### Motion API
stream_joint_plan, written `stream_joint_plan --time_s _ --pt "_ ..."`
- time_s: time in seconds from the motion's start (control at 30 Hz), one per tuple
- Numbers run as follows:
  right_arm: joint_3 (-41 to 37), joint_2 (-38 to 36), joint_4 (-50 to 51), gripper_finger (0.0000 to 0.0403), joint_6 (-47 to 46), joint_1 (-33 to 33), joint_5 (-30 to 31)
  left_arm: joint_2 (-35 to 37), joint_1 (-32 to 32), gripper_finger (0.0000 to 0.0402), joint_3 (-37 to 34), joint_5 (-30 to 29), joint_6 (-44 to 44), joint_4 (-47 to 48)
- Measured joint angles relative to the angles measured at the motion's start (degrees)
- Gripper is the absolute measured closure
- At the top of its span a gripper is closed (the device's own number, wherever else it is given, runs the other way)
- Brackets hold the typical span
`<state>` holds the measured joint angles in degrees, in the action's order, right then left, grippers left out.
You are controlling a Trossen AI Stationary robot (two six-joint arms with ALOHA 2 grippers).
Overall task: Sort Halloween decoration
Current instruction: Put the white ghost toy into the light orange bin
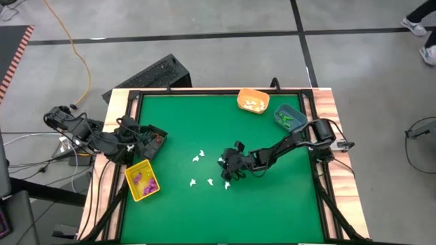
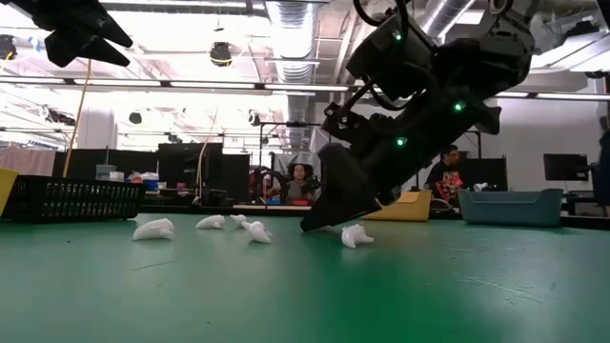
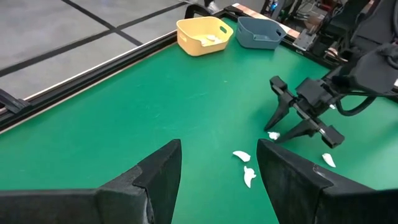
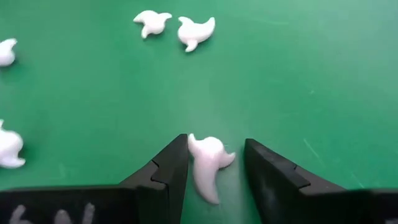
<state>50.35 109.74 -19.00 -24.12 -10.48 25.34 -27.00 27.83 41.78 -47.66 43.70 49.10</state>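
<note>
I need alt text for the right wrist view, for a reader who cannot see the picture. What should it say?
The right pincer stands open just above the green table, with one small white ghost trinket lying between its two dark fingers. Four more white trinkets lie on the table beyond it, two together and two at the picture's edge.

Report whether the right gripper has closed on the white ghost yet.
Not yet: the right gripper is open. Its fingers straddle the white ghost lying flat on the green table, gap visible on one side.
</note>
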Motion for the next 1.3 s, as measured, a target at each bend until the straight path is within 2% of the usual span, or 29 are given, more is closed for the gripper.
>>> stream_joint_plan --time_s 0.17,0.57,0.77,0.93,1.3 --pt "0.0 0.8 0.5 0.0246 -2.2 0.7 -0.3 0.0 0.0 0.0202 0.0 0.0 0.3 0.0" --pt "-0.1 0.9 0.4 0.0339 -4.9 0.0 -0.4 0.0 0.0 0.0202 0.0 -0.8 0.1 0.1" --pt "-0.2 0.5 -0.6 0.0346 -10.3 0.1 0.0 0.0 0.0 0.0202 0.0 -0.8 0.1 0.5" --pt "-0.3 -1.5 -0.8 0.0347 -10.4 1.4 -0.7 0.0 0.0 0.0202 0.0 -0.8 0.1 0.5" --pt "-0.3 -8.1 -0.3 0.0347 -8.4 9.4 -0.4 0.0 0.0 0.0202 0.0 -0.8 0.1 0.5"
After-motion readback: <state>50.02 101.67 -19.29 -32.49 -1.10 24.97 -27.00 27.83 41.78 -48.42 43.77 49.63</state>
